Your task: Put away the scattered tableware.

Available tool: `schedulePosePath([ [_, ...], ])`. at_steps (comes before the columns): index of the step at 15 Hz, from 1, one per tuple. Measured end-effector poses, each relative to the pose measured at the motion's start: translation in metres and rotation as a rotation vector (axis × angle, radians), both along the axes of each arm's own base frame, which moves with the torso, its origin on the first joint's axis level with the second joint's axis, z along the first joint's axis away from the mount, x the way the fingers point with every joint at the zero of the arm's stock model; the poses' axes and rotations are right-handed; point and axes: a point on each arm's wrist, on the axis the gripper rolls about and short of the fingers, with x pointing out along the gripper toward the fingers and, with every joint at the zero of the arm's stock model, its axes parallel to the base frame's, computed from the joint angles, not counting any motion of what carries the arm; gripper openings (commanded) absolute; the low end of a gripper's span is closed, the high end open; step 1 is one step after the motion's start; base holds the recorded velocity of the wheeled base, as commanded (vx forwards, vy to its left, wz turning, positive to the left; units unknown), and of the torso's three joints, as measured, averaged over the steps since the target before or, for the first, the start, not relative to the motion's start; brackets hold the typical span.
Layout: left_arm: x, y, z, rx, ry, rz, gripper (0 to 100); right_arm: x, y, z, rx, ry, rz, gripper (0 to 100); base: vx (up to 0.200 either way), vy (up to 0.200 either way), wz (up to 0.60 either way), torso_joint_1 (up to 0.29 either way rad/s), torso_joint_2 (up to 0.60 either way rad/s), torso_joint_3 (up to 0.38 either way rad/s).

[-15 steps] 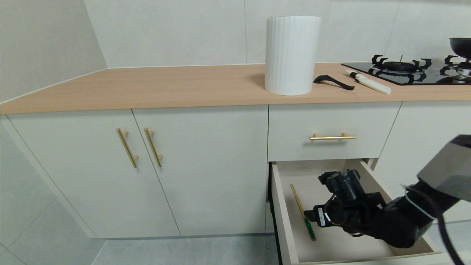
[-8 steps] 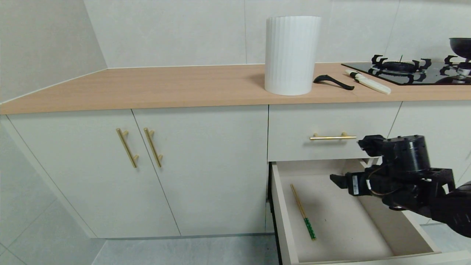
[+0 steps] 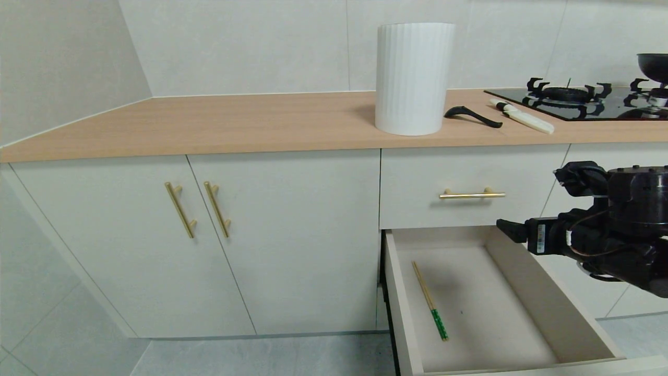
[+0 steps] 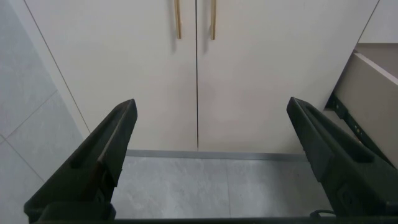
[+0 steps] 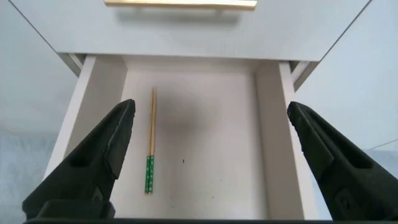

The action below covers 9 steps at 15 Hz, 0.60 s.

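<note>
Now chopsticks [image 3: 429,301] lie in the open drawer [image 3: 543,292]; the right gripper [image 5: 209,107], fingers spread, hangs above it. Rising toward the knife [image 3: 522,116] on the counter [image 3: 261,125], it may strike the counter's edge.

You have a long wooden counter [image 3: 235,122] in front of you, with a pale tiled wall [image 3: 250,42] behind it. A tall white tub [image 3: 413,78] with ribbed sides stands upright on the counter. Far to the right is a black stove [image 3: 579,99], and a black pan [image 3: 653,65] sits on it. Under the counter you see two shut cupboard doors [image 3: 292,235], their gold handles [image 3: 180,209] side by side. Right of them is a shut drawer front [image 3: 472,172] with a gold bar [image 3: 472,195]. The floor [image 3: 261,357] is grey tile.
</note>
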Motion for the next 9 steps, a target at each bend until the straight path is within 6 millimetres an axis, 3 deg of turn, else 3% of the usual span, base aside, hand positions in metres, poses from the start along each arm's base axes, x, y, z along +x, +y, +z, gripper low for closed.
schedulePosePath([
  [3, 0.0, 0.0, -0.0002, 0.0, 0.002, 0.0, 100, -0.0005, -0.0002, 0.0006, 0.002, -0.002, 0.0, 100, 0.0, 0.0, 0.0, 0.014, -0.06, -0.041],
  [7, 0.0, 0.0, -0.0004, 0.0, 0.003, 0.0, 100, -0.001, -0.0003, 0.0006, 0.001, -0.002, 0.0, 100, 0.0, 0.0, 0.0, 0.078, -0.26, -0.26],
  [9, 0.0, 0.0, 0.0002, 0.0, -0.001, 0.0, 100, -0.0008, -0.0006, 0.0008, 0.001, -0.004, -0.002, 100, 0.0, 0.0, 0.0, 0.181, -0.57, -0.291],
])
